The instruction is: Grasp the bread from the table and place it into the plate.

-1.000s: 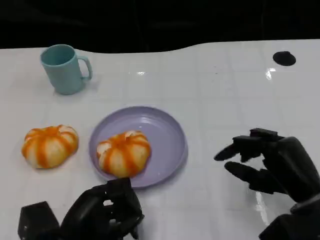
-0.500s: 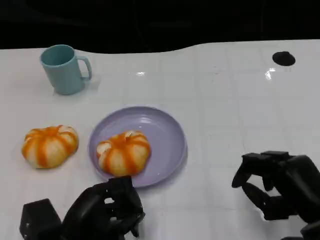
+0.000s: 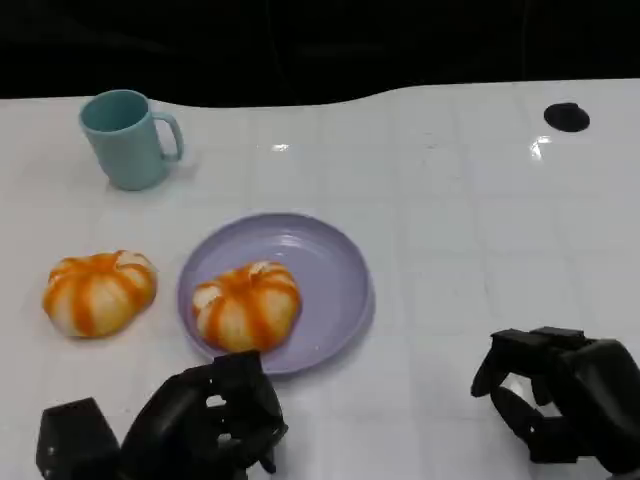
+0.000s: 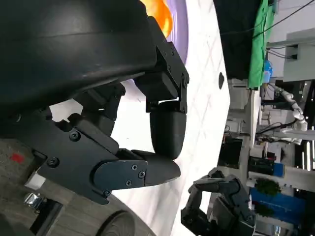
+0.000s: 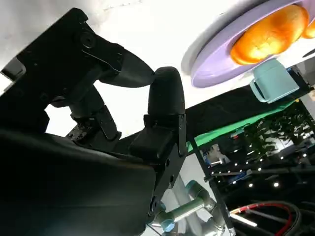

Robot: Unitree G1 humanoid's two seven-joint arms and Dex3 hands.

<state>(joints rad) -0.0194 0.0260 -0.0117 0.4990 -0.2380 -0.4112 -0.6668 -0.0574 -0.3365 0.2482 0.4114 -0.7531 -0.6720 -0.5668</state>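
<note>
I see one bread (image 3: 247,306) in the plate (image 3: 335,270), another bread (image 3: 98,291) left of it on the table. Left hand (image 3: 212,420) and right hand (image 3: 560,405) both curled, holding nothing.

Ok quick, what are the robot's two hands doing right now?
Left hand: fingers curled in, holding nothing.
Right hand: fingers curled in, holding nothing.
</note>
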